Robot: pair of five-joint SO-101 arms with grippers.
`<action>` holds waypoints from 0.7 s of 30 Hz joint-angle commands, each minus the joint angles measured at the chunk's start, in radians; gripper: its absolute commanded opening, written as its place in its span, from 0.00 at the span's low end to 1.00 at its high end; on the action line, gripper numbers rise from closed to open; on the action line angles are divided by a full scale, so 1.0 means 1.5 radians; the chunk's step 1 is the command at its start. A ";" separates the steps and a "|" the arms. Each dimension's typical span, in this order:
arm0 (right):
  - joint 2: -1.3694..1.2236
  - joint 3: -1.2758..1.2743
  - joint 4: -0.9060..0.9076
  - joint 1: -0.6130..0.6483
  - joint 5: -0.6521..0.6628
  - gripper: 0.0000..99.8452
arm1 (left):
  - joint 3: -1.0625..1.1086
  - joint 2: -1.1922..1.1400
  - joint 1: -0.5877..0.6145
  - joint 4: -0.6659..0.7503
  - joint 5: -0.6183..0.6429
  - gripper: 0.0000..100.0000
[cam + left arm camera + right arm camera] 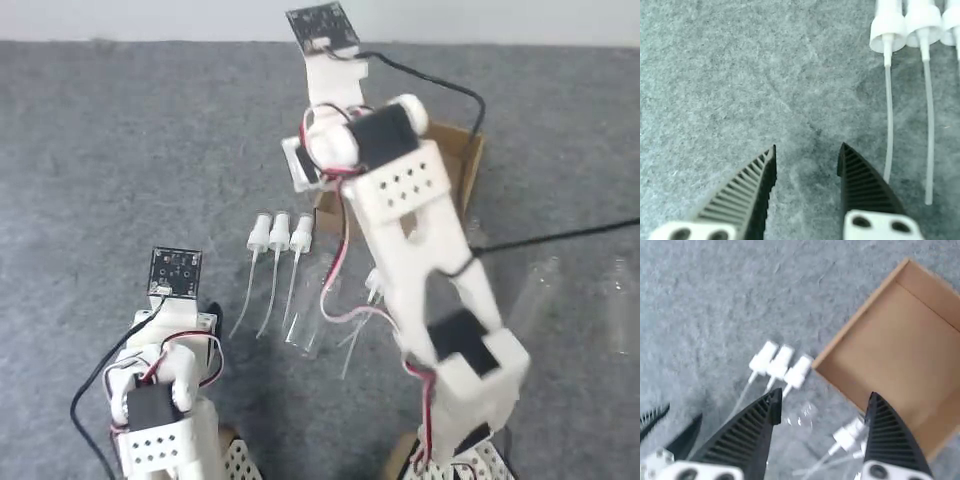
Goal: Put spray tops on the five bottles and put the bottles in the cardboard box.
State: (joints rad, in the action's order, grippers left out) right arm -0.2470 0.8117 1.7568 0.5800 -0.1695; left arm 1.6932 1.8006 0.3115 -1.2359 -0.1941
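Grey worktop [120,150] is bearing three spray tops [280,232] in a row beside one cardboard box [470,165]; left gripper [808,146] and right gripper [824,394] are gaping, fingers empty.

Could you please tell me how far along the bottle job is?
Done: nothing visible; the brown cardboard box shows a bare inside, and five white spray tops lie loose on the grey carpet. In hand: nothing; the left gripper and right gripper are open, empty. Left: capping the clear plastic bottles, one lying beside the tops, then boxing them.
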 commanded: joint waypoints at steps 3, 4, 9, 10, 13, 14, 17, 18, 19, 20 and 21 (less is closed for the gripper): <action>0.206 -0.171 0.017 -0.011 0.068 0.24 | -0.006 0.014 0.003 0.014 -0.004 0.18; 0.224 -0.191 0.001 -0.015 0.074 0.24 | -0.006 0.014 0.003 0.013 -0.004 0.18; 0.305 -0.209 -0.012 -0.024 0.082 0.24 | -0.006 0.014 0.004 0.011 -0.004 0.18; 0.328 -0.211 0.008 -0.039 0.091 0.24 | -0.006 0.014 0.004 0.010 -0.004 0.18; 0.400 -0.232 0.027 -0.103 0.131 0.24 | -0.006 0.014 0.006 0.010 -0.004 0.18; 0.430 -0.248 0.024 -0.139 0.141 0.24 | -0.006 0.014 0.006 0.010 -0.004 0.18; 0.507 -0.298 0.021 -0.240 0.167 0.24 | -0.006 0.014 0.005 0.010 -0.004 0.18; 0.531 -0.320 0.021 -0.269 0.175 0.24 | -0.006 0.014 0.004 0.010 -0.004 0.18; 0.553 -0.344 0.020 -0.293 0.182 0.24 | -0.006 0.014 0.004 0.010 -0.004 0.18; 0.567 -0.368 0.018 -0.312 0.188 0.24 | -0.006 0.014 0.004 0.010 -0.004 0.18; 0.582 -0.398 0.005 -0.324 0.195 0.24 | -0.006 0.014 0.004 0.010 -0.004 0.18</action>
State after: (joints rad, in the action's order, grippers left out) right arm 0.5017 0.3237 1.7584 0.2056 0.0713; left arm 1.6932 1.8006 0.3176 -1.2359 -0.1941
